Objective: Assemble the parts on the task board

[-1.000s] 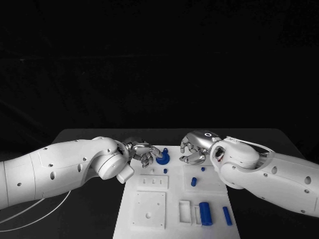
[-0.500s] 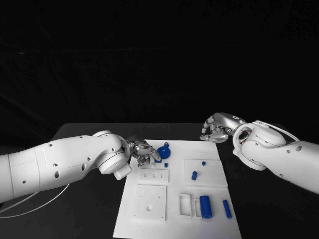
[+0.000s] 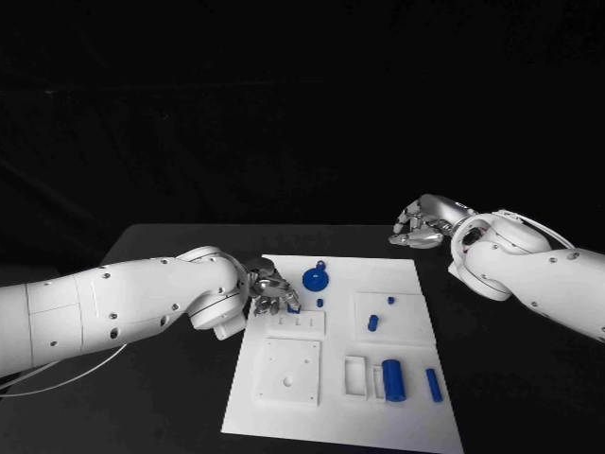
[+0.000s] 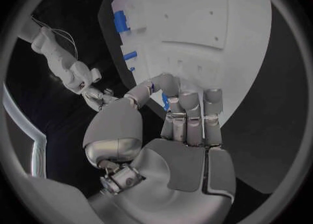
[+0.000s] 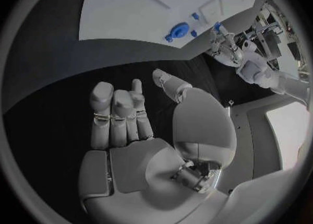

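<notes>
Moved: my right hand [image 3: 423, 223] has gone sideways, away from the board [image 3: 412, 426] since a second ago. It was close to the round part [image 3: 314, 278] then. My left hand [image 3: 271, 294] has stayed close by that part.
Board: a long white plate in the middle of the table [image 3: 166, 248], its long side running away from me.
Big peg: a thick blue peg [image 3: 392, 379] lies flat near my end of the board, pointing along the board. A thin peg [image 3: 434, 385] lies just beside it, the same way.
Round part: it stands at the far end of the board, just right of my left fingers [image 3: 284, 303]. My left hand is much nearer to it.
Small pegs: one short peg [image 3: 372, 323] and two tiny ones [image 3: 319, 303] sit between the round part and the big peg.
Left fingers: curled in at the board's left edge. They pinch a small blue piece.
Right fingers: bent in, holding nothing, off the board over the far right of the table.
</notes>
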